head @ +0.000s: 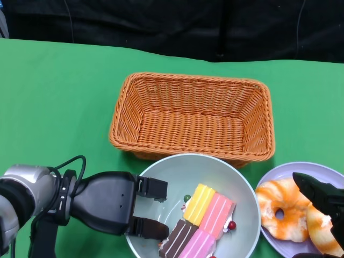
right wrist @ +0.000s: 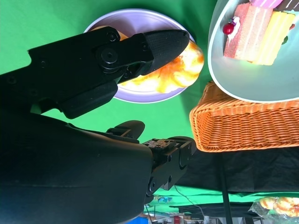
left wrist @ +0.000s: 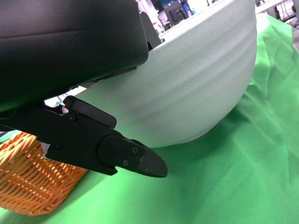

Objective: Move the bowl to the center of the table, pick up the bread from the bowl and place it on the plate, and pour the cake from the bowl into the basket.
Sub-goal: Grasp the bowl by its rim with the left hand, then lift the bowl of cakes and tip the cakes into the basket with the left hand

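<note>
The bowl [head: 185, 177] is gripped at its near-left rim by the left hand [head: 115, 201]: one finger is hooked over the rim inside, with the other finger seen outside the outer wall in the left wrist view. The bowl is resting on the green surface [head: 54, 107]. The cake [head: 199, 220], in yellow, pink and brown slabs with a red cherry, is seen just beyond the inside finger, on the bowl floor. The basket [head: 193, 115] is placed directly past the bowl's far rim, which overlaps the basket's near edge. The bread [head: 279, 212], an orange-glazed ring, is lying on the purple plate [head: 322, 169], right under the right hand's fingers [head: 314, 193]. The right hand [head: 322, 204] is held spread above the bread, nothing gripped.
</note>
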Motion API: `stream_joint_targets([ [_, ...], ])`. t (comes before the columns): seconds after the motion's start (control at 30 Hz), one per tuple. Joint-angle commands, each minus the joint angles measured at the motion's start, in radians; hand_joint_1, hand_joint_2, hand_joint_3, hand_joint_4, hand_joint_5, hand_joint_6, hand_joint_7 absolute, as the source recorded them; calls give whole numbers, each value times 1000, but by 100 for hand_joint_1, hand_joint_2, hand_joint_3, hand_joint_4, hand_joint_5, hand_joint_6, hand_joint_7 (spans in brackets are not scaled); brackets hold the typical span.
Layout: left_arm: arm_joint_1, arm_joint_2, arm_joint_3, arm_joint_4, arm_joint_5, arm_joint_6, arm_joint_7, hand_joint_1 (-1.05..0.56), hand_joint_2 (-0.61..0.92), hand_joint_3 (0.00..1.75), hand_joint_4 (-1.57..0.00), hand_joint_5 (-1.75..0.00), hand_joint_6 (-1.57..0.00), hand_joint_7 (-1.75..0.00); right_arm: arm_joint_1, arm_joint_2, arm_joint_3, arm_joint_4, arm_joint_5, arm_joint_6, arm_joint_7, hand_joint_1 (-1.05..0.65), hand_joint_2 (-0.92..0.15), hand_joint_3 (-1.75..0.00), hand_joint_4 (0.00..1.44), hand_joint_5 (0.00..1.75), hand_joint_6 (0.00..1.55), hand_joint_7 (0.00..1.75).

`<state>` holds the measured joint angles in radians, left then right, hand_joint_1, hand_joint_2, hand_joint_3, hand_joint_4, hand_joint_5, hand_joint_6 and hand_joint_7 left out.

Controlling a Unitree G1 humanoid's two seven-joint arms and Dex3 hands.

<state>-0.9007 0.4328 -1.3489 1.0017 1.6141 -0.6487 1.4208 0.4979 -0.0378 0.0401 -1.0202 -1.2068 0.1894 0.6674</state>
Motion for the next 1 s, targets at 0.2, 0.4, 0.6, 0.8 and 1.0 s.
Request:
stream_joint_targets([
  [0.2, -6, -11, -27, 33, -25, -27, 140, -44, 90, 6, -83, -172, -82, -122, 10, 11, -16, -27, 10, -11, 1, -66, -92, -20, 13, 38, 24, 2],
  [0.4, -1, 85, 6, -72, -67, -72, 151, -35, 92, 19, -90, -175, -68, -167, 8, 24, -19, -27, 15, -22, -11, -66, -92, -21, 14, 40, 25, 2],
  [0.6, 27, 200, 69, -259, -97, -105, 135, -32, 90, 19, -91, -175, -63, -174, 21, 59, -42, -27, 49, -59, -72, -64, -92, -22, 17, 44, 28, 4],
  [0.8, 62, 266, 140, -381, -126, -146, 82, -28, 86, 16, -91, -175, -62, -172, 56, 91, -70, -27, 97, -109, -128, -59, -92, -22, 24, 49, 33, 6],
  [1.0, 146, 352, 284, -533, -255, -241, -2, -25, 85, 16, -96, -175, -69, -172, 130, 139, -77, -25, 269, -145, -269, -40, -92, -12, 48, 65, 57, 18],
])
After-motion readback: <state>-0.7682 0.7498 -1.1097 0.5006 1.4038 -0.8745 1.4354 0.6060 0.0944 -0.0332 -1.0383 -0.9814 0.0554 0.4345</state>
